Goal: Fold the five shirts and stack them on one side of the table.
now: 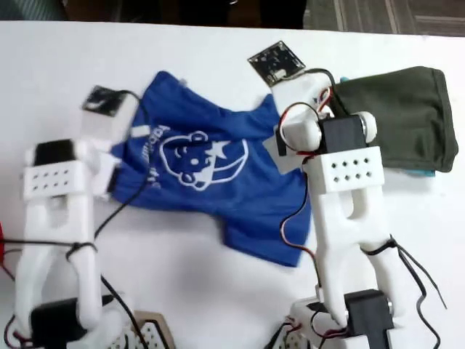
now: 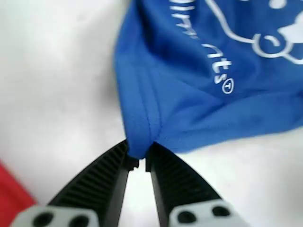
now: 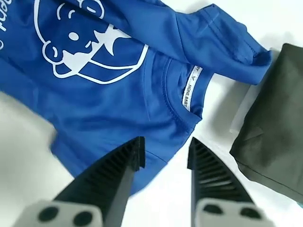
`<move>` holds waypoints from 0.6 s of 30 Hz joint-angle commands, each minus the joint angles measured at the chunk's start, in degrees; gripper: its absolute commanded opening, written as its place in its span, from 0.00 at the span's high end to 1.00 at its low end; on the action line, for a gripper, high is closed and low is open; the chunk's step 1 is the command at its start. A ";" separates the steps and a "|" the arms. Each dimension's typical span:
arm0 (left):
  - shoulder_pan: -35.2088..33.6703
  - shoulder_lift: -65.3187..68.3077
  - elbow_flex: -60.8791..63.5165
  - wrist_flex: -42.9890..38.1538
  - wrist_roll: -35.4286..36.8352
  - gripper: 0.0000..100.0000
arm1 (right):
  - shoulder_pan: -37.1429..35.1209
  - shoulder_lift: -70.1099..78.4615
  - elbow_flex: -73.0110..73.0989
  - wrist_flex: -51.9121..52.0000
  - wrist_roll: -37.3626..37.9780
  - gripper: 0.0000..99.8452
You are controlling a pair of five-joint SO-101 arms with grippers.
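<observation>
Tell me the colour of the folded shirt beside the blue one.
The folded shirt is dark green; high view.

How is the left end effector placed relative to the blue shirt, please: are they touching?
Touching. The left wrist view shows the left end effector shut on a hemmed edge of the blue shirt, with the fabric pinched between its tips.

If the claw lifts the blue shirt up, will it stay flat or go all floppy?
Probably floppy: the blue shirt lies wrinkled and bunched on the table. It likely weighs little, since the left claw pinches just one edge of thin cloth. It probably won't roll or slide away.
</observation>
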 commanded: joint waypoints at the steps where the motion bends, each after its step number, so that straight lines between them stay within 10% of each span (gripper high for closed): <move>1: -6.33 -2.37 -1.45 0.44 -5.19 0.97 | -1.71 -2.77 -0.26 0.57 -0.18 0.84; 18: -10.20 -0.70 12.70 -15.21 -8.26 0.79 | -7.16 -2.77 8.79 -1.19 2.99 0.84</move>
